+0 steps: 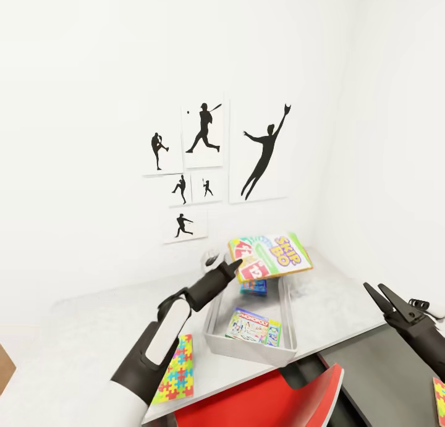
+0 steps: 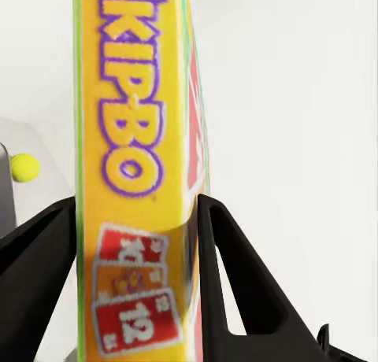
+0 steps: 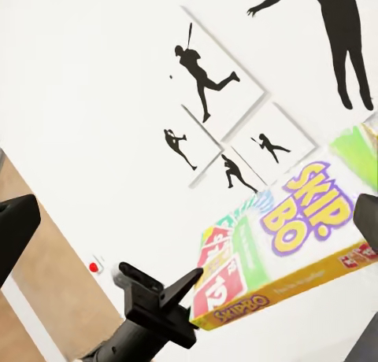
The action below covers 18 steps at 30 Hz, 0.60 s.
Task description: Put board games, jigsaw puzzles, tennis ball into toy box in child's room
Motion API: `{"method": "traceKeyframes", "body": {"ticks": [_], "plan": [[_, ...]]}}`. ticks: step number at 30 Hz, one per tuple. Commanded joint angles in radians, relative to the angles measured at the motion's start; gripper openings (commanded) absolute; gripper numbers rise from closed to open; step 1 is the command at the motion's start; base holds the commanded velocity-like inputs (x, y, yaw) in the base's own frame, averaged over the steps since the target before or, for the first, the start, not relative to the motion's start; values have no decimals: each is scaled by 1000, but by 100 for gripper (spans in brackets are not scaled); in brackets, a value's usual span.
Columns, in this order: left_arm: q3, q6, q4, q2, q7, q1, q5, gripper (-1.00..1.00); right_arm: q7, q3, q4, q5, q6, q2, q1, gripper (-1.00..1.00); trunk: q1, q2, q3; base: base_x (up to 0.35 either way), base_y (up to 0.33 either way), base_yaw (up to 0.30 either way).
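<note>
My left gripper (image 1: 230,267) is shut on one short edge of a yellow-and-green Skip-Bo board game (image 1: 272,254), held nearly flat above the far end of the toy box (image 1: 250,353). In the left wrist view the fingers (image 2: 224,267) clamp that board game (image 2: 134,181), and the tennis ball (image 2: 24,168) lies on the table beyond. Inside the toy box lie a Monopoly board game (image 1: 253,327) and a blue board game (image 1: 254,286). A jigsaw puzzle (image 1: 176,370) lies on the table (image 1: 93,340) left of the toy box. My right gripper (image 1: 374,287) hovers open to the right.
A red chair (image 1: 272,402) sits under the table's front edge. Silhouette pictures (image 1: 259,152) hang on the white wall behind. A sliver of another colourful jigsaw sheet (image 1: 440,399) shows at the lower right edge. The right wrist view shows the held board game (image 3: 291,236) and left gripper (image 3: 181,291).
</note>
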Motion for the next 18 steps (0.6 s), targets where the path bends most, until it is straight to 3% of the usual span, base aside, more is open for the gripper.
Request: {"method": "traceKeyframes", "body": {"ticks": [1,4,6,11,15,18], "plan": [[0,-8,-37,0,12,28,5,-100,0,0,0,-5,7,0,-1,100,1,-2,-2,0,0,0],[-10,-101,-139,0,90,108,9,-100,0,0,0,-5,7,0,-1,100,1,-2,-2,0,0,0],[-37,-153,-172,0,153,139,11,-100,0,0,0,-5,7,0,-1,100,1,-2,-2,0,0,0],[-65,-185,-195,0,211,175,26,-100,-2,0,-1,-3,7,0,-1,100,1,-2,-2,0,0,0],[-78,-187,-198,0,238,187,142,-100,-2,0,-1,-2,7,0,-1,100,1,-2,-2,0,0,0],[-115,-220,-198,0,338,191,242,-100,-3,0,-1,-2,7,0,-1,100,1,-2,-2,0,0,0]]}}
